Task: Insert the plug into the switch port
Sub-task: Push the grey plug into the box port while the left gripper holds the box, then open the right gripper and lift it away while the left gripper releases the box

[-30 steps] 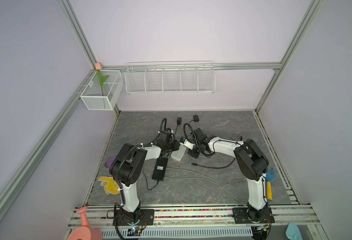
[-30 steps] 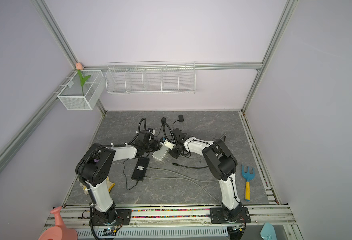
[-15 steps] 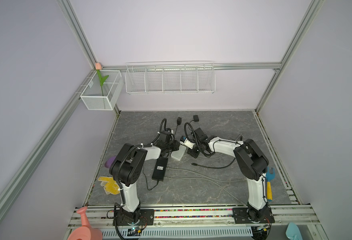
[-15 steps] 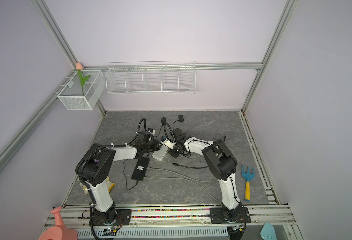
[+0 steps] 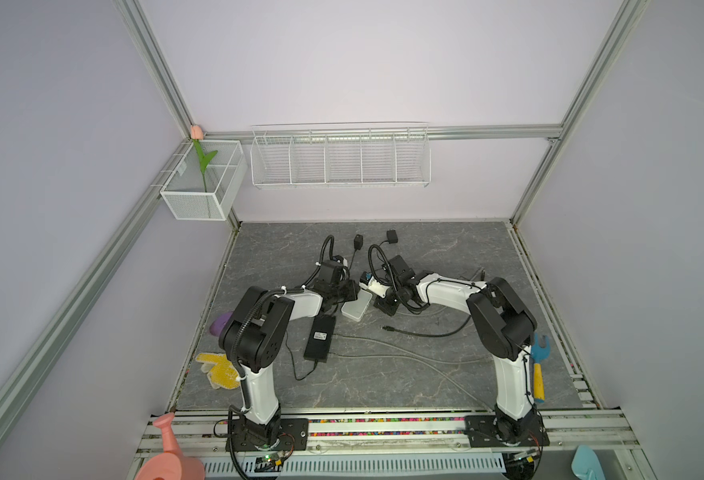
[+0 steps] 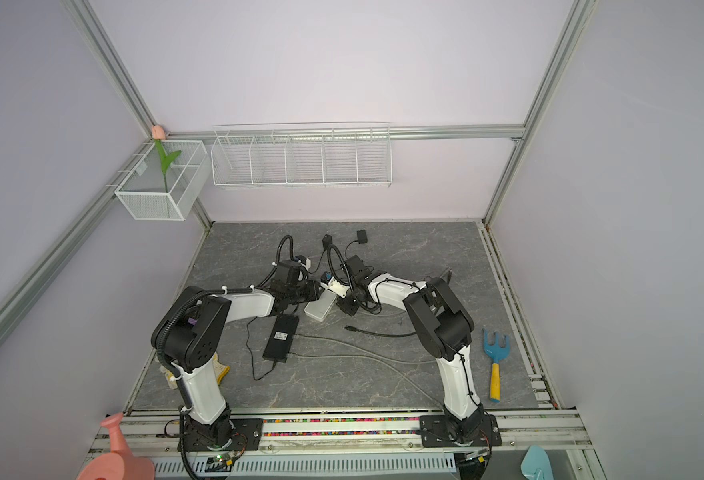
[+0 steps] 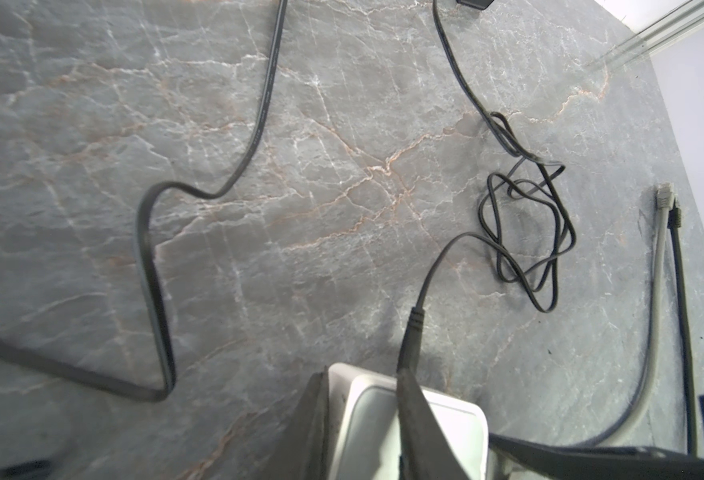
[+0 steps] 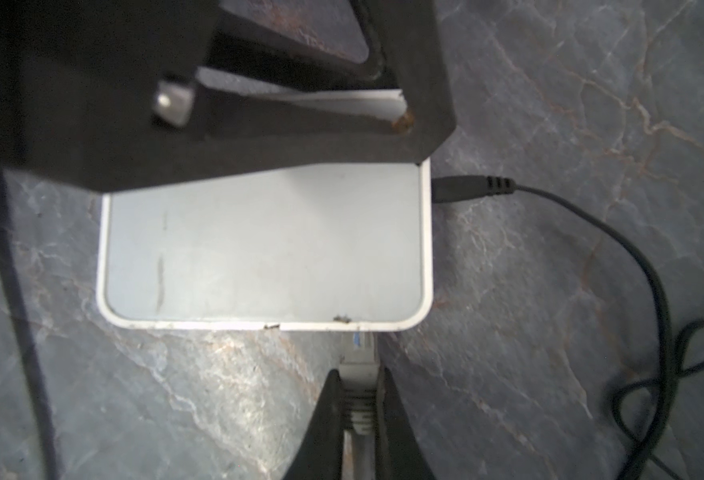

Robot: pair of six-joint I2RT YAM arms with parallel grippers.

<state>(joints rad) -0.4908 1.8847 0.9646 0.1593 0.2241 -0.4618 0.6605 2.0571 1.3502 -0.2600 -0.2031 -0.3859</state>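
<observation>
Grey plastic is the part at risk: the grey plug (image 8: 358,353) is pinched in the right end effector (image 8: 358,386), and its clear tip touches the near edge of the white switch (image 8: 265,249), which lies flat on the bench (image 8: 550,104). The switch's rim hides the port face, so it cannot be told whether the tip has entered. The left end effector (image 7: 363,386) is clamped across the switch's opposite end, bracing it. If the plug goes in tilted or off to one side, it will likely jam on the port lip. The push would then either slide the plug back through the grip or skid the switch out of its brace. A skid could also tug the black power lead (image 8: 471,189) out of its side socket.
</observation>
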